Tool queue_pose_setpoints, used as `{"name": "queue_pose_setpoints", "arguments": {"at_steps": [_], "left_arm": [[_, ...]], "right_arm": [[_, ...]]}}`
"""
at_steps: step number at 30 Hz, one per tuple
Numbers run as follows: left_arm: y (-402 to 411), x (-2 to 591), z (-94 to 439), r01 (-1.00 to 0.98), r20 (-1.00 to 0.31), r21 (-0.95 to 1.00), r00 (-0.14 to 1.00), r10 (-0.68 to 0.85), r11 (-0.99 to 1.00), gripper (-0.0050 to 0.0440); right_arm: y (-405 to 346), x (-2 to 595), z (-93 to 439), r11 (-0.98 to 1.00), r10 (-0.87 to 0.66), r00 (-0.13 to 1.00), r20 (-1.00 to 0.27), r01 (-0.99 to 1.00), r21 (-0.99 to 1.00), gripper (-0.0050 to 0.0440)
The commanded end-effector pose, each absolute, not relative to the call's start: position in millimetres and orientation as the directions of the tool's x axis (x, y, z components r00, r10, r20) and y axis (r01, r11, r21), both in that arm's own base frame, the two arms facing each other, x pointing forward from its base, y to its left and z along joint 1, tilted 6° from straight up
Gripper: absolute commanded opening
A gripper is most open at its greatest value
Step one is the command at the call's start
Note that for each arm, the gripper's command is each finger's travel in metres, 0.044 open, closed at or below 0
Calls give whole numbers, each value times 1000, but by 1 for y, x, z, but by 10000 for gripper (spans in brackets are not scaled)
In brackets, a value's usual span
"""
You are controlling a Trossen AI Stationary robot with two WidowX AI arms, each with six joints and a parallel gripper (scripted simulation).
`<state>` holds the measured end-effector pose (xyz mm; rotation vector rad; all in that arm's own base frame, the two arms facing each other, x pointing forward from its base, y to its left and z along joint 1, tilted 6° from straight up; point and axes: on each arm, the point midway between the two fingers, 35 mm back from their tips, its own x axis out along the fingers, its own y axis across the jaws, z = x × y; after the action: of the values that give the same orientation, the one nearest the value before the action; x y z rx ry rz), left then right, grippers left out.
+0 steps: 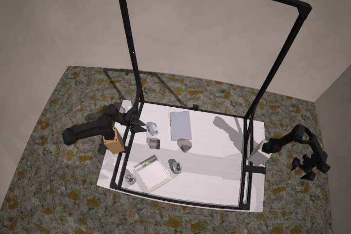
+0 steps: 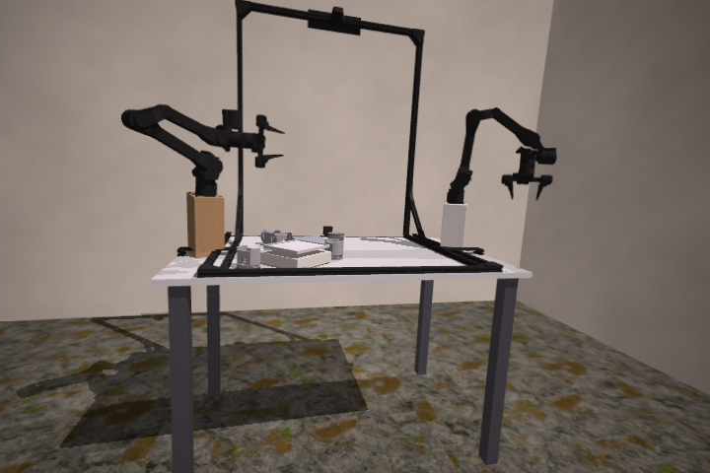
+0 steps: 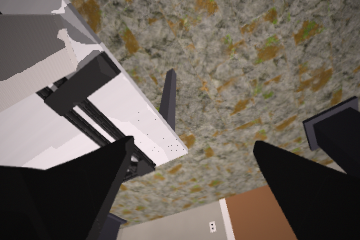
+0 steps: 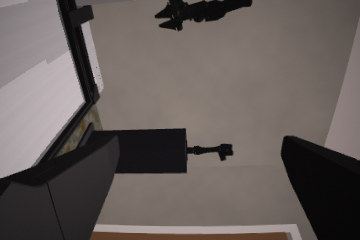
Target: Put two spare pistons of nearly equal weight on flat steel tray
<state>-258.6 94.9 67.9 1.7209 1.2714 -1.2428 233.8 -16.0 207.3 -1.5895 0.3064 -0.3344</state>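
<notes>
Where the top view's left side begins, the black right gripper (image 1: 145,127) (image 2: 283,144) (image 4: 200,145) hangs spread wide, empty, above the white table (image 1: 206,165) (image 2: 390,256); five silvery metal pistons (image 1: 151,128) (image 2: 336,247) stand or lie beside the flat blue-grey steel tray (image 1: 180,125); the black left gripper (image 1: 297,173) (image 2: 525,198) (image 3: 195,143) points downward beyond the table, fully open and empty

From here I see the flat grey tray (image 1: 180,126) bare on the tabletop, five pistons beside it: one (image 1: 152,128) and another (image 1: 154,143) tipped over, the others apart.
</notes>
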Motion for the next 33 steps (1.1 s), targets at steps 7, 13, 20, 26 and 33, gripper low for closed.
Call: {"name": "queue_pose_setpoints", "arguments": {"at_steps": [7,13,20,26,33], "left_arm": [[90,-259,76,869,-948,-205,-62,312,-451,440],[87,-260,80,790,-940,-301,-152,305,-535,440],[81,-262,90,710,-928,-366,-228,296,-601,440],[78,-262,96,603,-904,-426,-318,286,-675,440],[75,-263,102,505,-877,-458,-393,277,-731,440]], "right_arm": [[2,242,199,170,-292,956,-21,30,-985,378],[9,244,194,314,-225,973,-55,19,-949,378],[21,247,187,430,-170,982,-86,-5,-903,378],[33,249,180,560,-105,987,-124,-44,-827,378],[38,250,176,657,-50,987,-155,-84,-749,378]]}}
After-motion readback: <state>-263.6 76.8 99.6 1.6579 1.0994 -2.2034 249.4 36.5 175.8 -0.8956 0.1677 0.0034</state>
